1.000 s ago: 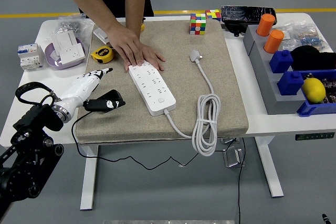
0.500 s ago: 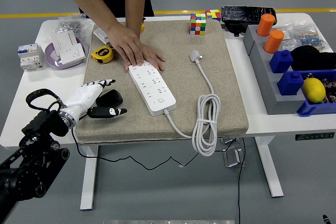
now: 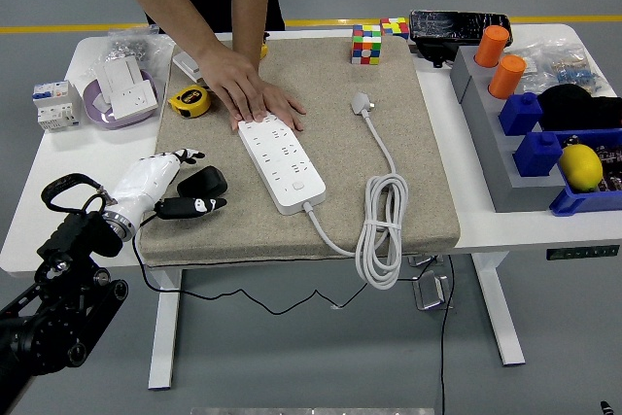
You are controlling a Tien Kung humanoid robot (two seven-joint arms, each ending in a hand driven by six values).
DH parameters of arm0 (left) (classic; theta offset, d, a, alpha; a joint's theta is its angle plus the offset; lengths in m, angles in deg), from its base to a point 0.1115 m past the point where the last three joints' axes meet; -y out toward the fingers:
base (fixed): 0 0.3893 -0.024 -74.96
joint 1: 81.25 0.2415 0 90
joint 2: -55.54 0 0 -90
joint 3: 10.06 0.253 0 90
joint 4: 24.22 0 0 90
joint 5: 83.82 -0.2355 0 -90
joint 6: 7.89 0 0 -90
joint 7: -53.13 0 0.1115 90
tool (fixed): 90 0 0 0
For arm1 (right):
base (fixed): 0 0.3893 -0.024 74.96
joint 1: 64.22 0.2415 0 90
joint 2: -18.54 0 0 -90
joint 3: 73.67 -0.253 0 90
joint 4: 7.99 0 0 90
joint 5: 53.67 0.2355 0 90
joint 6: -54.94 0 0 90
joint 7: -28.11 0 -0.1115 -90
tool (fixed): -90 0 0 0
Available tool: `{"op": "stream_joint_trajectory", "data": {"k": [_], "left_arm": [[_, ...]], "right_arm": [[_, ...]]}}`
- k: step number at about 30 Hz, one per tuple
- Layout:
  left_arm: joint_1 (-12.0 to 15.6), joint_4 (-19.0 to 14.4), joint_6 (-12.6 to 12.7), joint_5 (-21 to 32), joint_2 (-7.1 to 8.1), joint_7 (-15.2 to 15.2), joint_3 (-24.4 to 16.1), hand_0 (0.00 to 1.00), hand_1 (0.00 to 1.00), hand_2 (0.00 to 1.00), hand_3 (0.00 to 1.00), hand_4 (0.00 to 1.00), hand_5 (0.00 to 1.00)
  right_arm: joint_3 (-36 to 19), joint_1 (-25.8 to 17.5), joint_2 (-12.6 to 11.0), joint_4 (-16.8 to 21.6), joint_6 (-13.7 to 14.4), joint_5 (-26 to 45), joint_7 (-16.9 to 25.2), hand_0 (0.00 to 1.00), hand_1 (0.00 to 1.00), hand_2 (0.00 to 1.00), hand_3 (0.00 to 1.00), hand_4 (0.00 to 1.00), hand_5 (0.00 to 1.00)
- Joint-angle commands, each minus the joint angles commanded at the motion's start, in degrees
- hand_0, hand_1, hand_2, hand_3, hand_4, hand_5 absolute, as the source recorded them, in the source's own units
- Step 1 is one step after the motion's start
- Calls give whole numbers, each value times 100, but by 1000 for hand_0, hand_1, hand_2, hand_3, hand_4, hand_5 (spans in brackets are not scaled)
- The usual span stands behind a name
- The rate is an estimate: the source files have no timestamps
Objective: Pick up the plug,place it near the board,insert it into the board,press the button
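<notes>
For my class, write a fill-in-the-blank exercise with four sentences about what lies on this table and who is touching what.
1. A person's hand presses flat on the far end of the white ____.
2. The robot's left hand lies beside a ____ plug on the mat.
3. The white cable lies coiled near the mat's ____ edge.
4. A yellow ____ measure sits left of the person's hand.

Missing words: power strip; black; near; tape

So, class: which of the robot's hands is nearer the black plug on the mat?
Left. The left hand lies right beside the black plug, fingers around it; the right hand is not in view.
</notes>
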State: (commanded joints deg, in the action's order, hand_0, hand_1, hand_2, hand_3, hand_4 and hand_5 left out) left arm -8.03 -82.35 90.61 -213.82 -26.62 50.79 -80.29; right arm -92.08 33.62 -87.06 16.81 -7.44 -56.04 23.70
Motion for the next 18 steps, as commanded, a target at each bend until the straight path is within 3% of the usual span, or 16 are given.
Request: {"op": "stream_joint_trajectory", "data": {"k": [1, 18], "left_arm": [[2, 17, 11, 0, -3, 0, -5, 658, 781, 720, 723, 998, 559], [-38, 184, 109, 0, -32, -90, -74, 645, 774, 693, 688, 998, 585]], "right_arm": [[0, -1, -1, 0, -1, 2, 1, 953, 877, 823, 839, 998, 998], [-17, 22, -3, -5, -8, 22, 6, 952, 878, 822, 836, 998, 998]]}}
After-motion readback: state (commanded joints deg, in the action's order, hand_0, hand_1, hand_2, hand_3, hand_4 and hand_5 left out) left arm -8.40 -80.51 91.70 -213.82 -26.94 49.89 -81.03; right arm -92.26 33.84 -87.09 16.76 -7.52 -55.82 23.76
